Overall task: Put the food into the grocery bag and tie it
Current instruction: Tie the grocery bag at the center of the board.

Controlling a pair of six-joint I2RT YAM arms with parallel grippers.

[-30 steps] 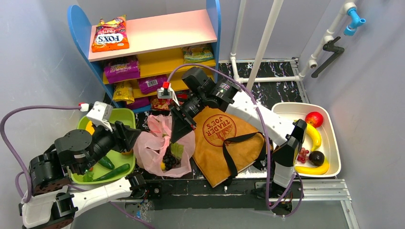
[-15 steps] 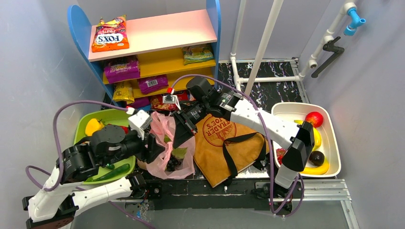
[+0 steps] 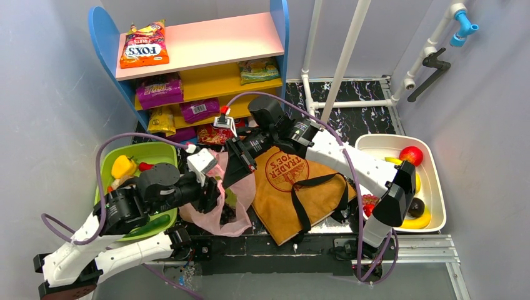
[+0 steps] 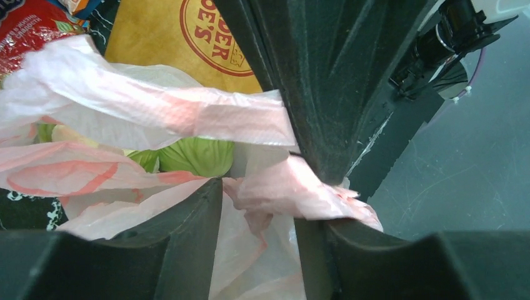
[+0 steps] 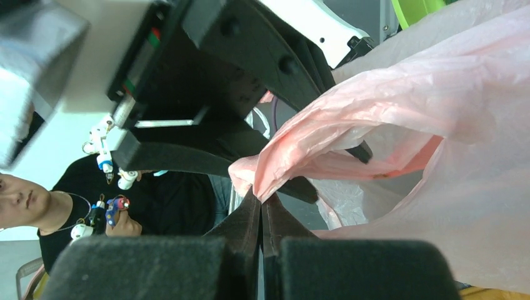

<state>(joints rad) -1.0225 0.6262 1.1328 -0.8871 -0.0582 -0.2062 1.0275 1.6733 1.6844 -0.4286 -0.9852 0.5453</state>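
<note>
The pink grocery bag (image 3: 215,215) lies between the green tray and the brown paper bag, with dark grapes (image 3: 224,211) and a green-and-white vegetable (image 4: 194,156) inside. My right gripper (image 3: 233,174) is shut on a bunched pink handle (image 5: 294,150) and holds it up over the bag's mouth. My left gripper (image 3: 211,189) is at the bag's left side, right against the right gripper. In the left wrist view its jaws (image 4: 259,197) stand apart with a twisted strip of pink plastic (image 4: 294,187) lying between them. The right gripper's pinch shows in the right wrist view (image 5: 261,199).
The brown Trader Joe's bag (image 3: 294,181) lies flat just right of the pink bag. A green tray (image 3: 156,152) with peppers is on the left. A white tray (image 3: 437,187) with fruit is at the right. A shelf (image 3: 206,44) with snack packets stands behind.
My left arm has swung right from over the green tray to the pink bag, ending beside the right gripper. The right gripper has kept hold of the handle and turned slightly.
</note>
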